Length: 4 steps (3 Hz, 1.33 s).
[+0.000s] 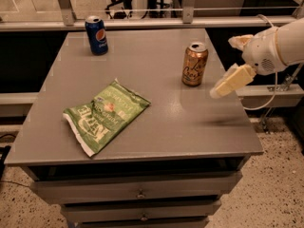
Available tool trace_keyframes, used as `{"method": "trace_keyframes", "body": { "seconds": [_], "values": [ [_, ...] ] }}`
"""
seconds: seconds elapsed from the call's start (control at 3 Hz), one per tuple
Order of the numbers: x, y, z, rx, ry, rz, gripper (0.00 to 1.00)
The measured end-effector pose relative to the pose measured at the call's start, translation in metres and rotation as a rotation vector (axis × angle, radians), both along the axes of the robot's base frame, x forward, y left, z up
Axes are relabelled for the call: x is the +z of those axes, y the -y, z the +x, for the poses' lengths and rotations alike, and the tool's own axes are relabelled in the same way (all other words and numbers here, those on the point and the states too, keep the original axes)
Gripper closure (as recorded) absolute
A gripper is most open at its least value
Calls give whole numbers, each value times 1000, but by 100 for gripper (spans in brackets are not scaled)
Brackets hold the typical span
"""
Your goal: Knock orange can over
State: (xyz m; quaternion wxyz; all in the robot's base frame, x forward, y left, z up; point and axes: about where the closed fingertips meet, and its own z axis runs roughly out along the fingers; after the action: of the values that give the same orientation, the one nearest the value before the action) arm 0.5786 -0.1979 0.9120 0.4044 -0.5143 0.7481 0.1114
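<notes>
The orange can (194,64) stands upright on the right half of the grey table (156,127), gold-orange with dark cursive lettering and a silver top. My gripper (224,68) hangs over the table's right side, just right of the can and a short gap from it. Its two cream fingers are spread apart with nothing between them. The lower finger (232,81) points down and left toward the can's base. The white arm reaches in from the right edge.
A blue Pepsi can (96,35) stands upright at the table's back left. A green chip bag (105,114) lies flat at front left. Drawers sit under the tabletop. A metal rail (142,23) runs behind the table.
</notes>
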Motion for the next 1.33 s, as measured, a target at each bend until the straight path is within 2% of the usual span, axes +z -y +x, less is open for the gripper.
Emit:
{"method": "trace_keyframes", "body": {
  "seconds": [0.33,0.67,1.0,1.33],
  "values": [
    [-11,-11,22,6,10,114,0],
    [-19,-25,42,56,12,233,0],
    [-23,-42,55,143,16,346,0],
    [-20,-67,55,283,16,464,0]
  ]
}}
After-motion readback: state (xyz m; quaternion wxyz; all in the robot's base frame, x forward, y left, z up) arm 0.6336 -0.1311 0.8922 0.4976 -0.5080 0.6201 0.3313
